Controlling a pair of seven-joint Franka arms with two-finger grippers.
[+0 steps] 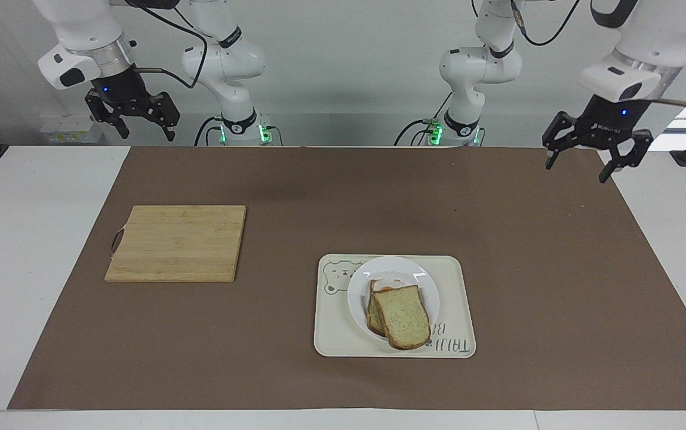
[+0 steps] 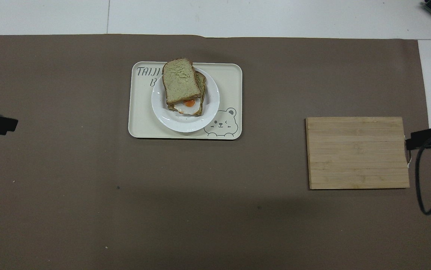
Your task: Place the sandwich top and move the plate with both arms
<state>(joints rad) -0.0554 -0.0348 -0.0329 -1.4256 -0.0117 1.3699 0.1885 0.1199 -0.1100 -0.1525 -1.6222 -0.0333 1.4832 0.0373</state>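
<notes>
Resting on the egg-topped slice (image 2: pixel 189 106), the sandwich top (image 1: pixel 403 316) is skewed, overhanging the plate (image 1: pixel 357 295) on the tray (image 1: pixel 460 284) toward the desk's edge farthest from the robots. Topping looks done; you're drawing the left arm back. Left gripper (image 1: pixel 598 146) hangs open over the mat's corner; right gripper (image 1: pixel 132 114) waits, open, above its corner. Next, keep both clear of the rim.
</notes>
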